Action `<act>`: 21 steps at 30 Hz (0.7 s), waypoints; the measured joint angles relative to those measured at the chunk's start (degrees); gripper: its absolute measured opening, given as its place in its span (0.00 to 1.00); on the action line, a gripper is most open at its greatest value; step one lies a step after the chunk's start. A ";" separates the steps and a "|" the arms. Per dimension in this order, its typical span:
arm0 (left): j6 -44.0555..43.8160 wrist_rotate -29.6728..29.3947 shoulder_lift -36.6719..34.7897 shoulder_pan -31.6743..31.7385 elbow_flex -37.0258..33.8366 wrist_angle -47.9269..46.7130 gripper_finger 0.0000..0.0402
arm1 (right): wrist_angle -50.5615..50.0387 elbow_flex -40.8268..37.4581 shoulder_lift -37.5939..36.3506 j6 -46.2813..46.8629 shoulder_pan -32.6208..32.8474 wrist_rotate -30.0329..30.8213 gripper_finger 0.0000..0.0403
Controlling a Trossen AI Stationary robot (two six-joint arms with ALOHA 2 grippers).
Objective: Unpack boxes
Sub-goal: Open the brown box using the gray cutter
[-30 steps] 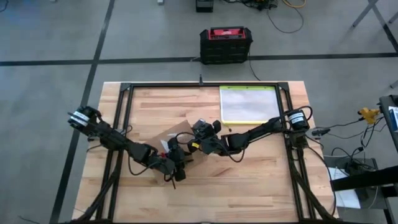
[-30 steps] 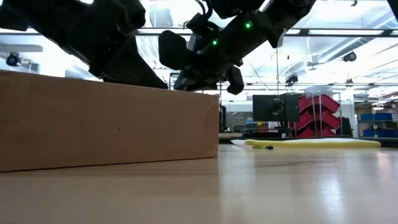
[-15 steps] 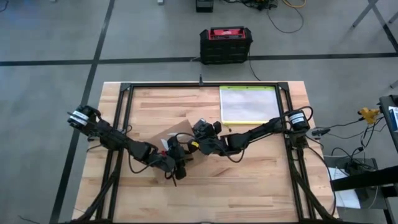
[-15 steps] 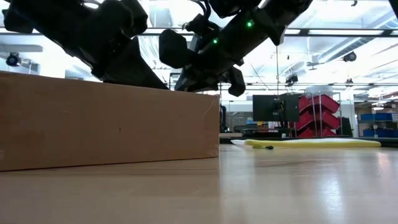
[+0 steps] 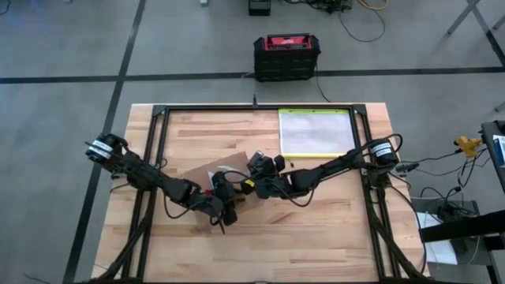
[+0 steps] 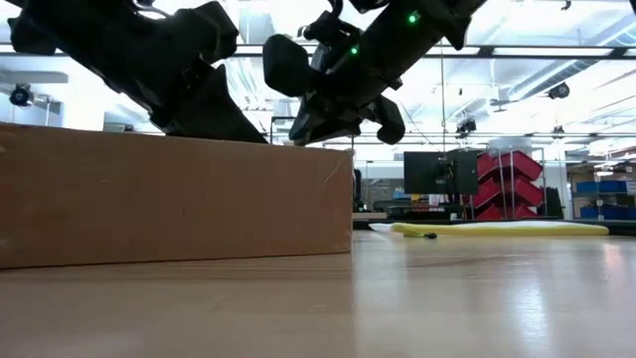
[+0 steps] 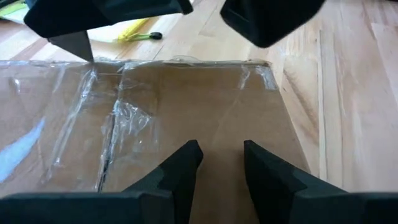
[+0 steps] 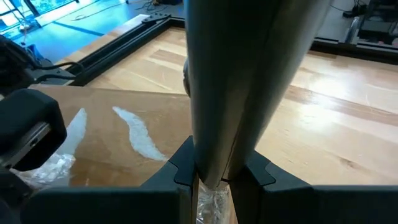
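The brown carton (image 5: pixel 199 172) lies flat on the table's middle, its top crossed by shiny clear tape (image 7: pixel 112 124). My left gripper (image 7: pixel 221 152) is open and hovers low over the carton's top, near one corner (image 5: pixel 223 197). My right gripper (image 8: pixel 221 171) comes in from the table's right (image 5: pixel 241 180) and is shut on a grey tapered tool (image 8: pixel 242 74). The tool's pointed tip (image 7: pixel 74 45) stands at the carton's taped far edge. In the low view both grippers hang over the carton (image 6: pixel 169 199). My right gripper pinches the grey tool's narrow end (image 8: pixel 214 163) between its two fingers, which lie across it. The tool is lifted and tilted, with its point (image 7: pixel 78 50) down at the tape on the carton's edge. Whether my left gripper touches the carton's top (image 7: pixel 217 124), I cannot tell.
A clear pouch with a yellow-green edge (image 5: pixel 316 132) lies flat at the table's far right, also in the low view (image 6: pixel 497 229). A black-and-red case (image 5: pixel 286 55) stands on the floor beyond the far edge. Bare wood lies on the near side (image 5: pixel 316 237).
The carton has turned a little on the table, its left part swinging toward the far edge. My right gripper has risen slightly with the tool and shifted a bit toward the table's right. My left gripper has stayed over the carton.
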 joint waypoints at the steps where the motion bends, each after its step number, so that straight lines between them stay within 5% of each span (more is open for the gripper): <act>1: 0.00 -0.06 0.00 0.00 0.00 0.00 0.29 | 0.06 0.00 0.00 -0.19 0.02 0.28 0.10; 21: 0.04 -1.58 0.00 0.22 -0.11 -0.64 0.29 | 1.81 0.17 0.35 -3.47 -4.19 -0.01 0.10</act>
